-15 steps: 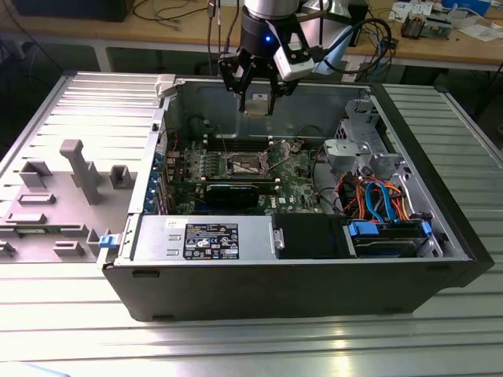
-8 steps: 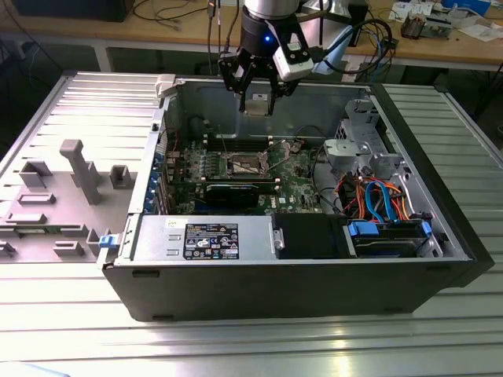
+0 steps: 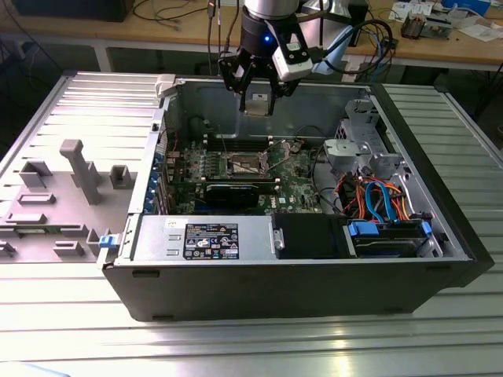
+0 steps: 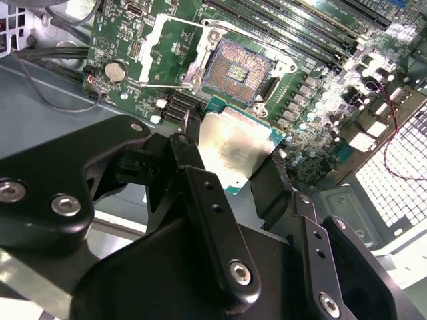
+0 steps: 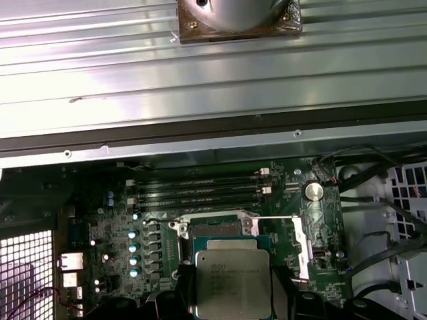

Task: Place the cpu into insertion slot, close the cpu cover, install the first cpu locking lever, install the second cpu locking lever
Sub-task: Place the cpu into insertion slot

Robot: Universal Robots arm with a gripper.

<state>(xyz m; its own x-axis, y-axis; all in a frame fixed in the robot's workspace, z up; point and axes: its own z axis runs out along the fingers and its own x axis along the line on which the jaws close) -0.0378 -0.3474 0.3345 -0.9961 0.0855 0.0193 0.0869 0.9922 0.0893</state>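
Wrist pointing straight down, the Universal Robots arm hangs over the rear part of the open computer case (image 3: 149,236), which lies on its side on the ribbed metal worktop (image 3: 236,345). The tool (image 3: 258,100) sits high, about level with the case's upper rim and well clear of the motherboard (image 3: 302,166) below. Its two black fingers (image 4: 193,150) are clamped on opposite edges of the cpu (image 4: 230,143), gripping the chip flat with its silvery-grey metal top facing up toward the wrist. In both wrist views the cpu (image 5: 232,283) hovers in the air, apart from the board and offset a little to one side of the insertion slot (image 4: 239,65). The slot is bare, its field of contact pins exposed. The cpu cover (image 4: 199,47) is swung open and lies beside the slot, its window showing green board through it. Rows of memory slots (image 5: 200,190) run just beyond the slot.
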